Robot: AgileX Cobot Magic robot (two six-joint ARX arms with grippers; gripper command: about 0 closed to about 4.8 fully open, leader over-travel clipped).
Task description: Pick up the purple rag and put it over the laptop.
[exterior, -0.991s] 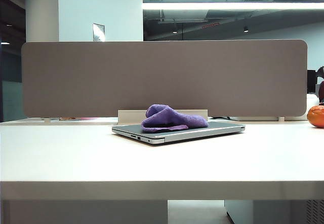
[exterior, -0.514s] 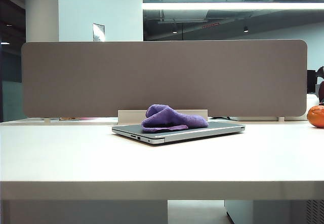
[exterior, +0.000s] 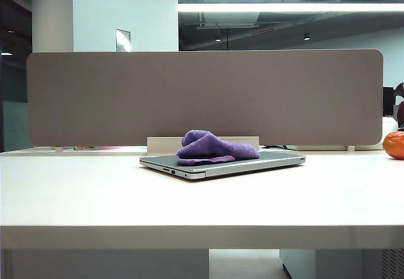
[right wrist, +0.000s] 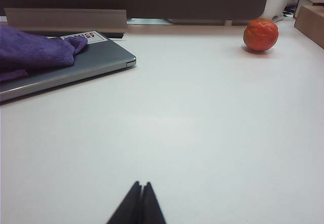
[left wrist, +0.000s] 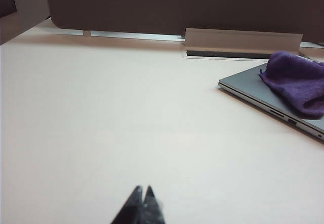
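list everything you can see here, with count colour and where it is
soft knitted purple rag: one, violet-purple, bunched on the laptop lid
thin closed silver-grey laptop: one, silver-grey, flat at the table's middle, white sticker at a far corner
round orange fruit: one, orange-red, far right on the table
wide white table: one, white, under everything
long grey divider panel: one, grey-brown, upright behind the table
left claw: one, black, shut, low over bare table left of the laptop
right claw: one, black, shut, low over bare table right of the laptop
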